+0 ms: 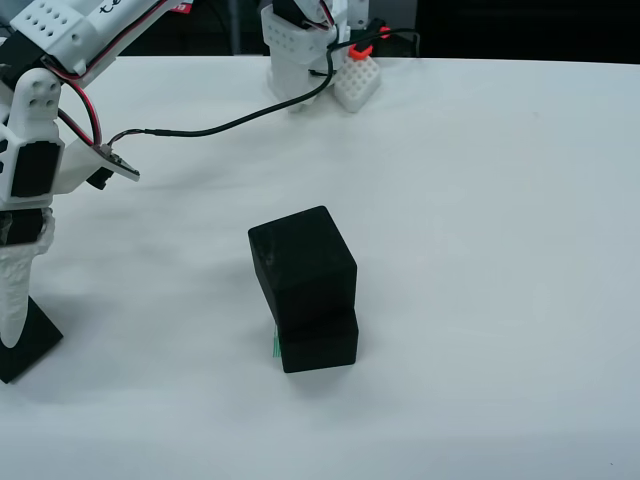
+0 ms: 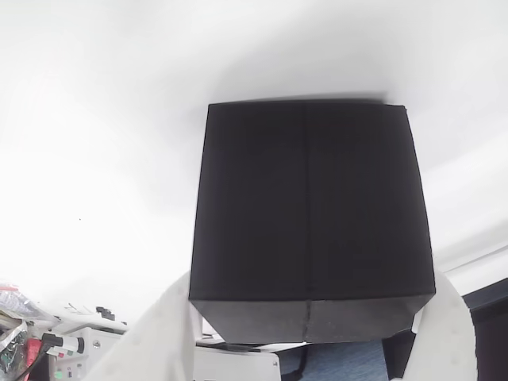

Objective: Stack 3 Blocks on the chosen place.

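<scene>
Two black blocks stand stacked mid-table in the view from the side: the lower block (image 1: 318,345) and the upper block (image 1: 305,255), which sits shifted a little left and back. A thin sliver of the green chosen place (image 1: 274,345) peeks out at the lower block's left foot. A third black block (image 1: 35,350) is held in my gripper at the far left edge. My gripper (image 1: 15,335) points down onto it. In the view that rides on the gripper, this block (image 2: 309,214) sits between the two white fingers (image 2: 163,337), which touch its sides, so the gripper (image 2: 309,349) looks shut on it.
The arm's white base (image 1: 300,60) stands at the table's back, with a small white perforated part (image 1: 357,82) beside it. A black cable (image 1: 230,125) trails from the base across the table to the arm. The white table (image 1: 500,250) stretches right of the stack.
</scene>
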`<state>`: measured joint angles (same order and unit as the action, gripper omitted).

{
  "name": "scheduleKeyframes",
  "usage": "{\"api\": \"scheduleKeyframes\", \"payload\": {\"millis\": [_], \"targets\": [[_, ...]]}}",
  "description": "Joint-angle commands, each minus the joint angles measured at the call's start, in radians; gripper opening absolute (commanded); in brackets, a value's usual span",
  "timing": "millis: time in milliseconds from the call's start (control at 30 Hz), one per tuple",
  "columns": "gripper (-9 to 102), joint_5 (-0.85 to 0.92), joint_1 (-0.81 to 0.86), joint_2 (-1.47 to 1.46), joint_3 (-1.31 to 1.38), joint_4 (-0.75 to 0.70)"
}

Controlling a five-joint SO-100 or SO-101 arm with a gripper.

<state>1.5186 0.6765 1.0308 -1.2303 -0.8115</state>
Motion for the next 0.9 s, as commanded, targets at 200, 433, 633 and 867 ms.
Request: {"api": "scheduleKeyframes", "payload": {"millis": [200, 433, 633, 867], "targets": [[23, -0.012, -0.011, 0.080, -0.075, 0.008], [23, -0.020, -0.012, 0.133, -0.114, 0.011], [23, -0.038, -0.012, 0.233, -0.183, 0.011], [23, -0.052, -0.028, 0.328, -0.241, -0.021]]}}
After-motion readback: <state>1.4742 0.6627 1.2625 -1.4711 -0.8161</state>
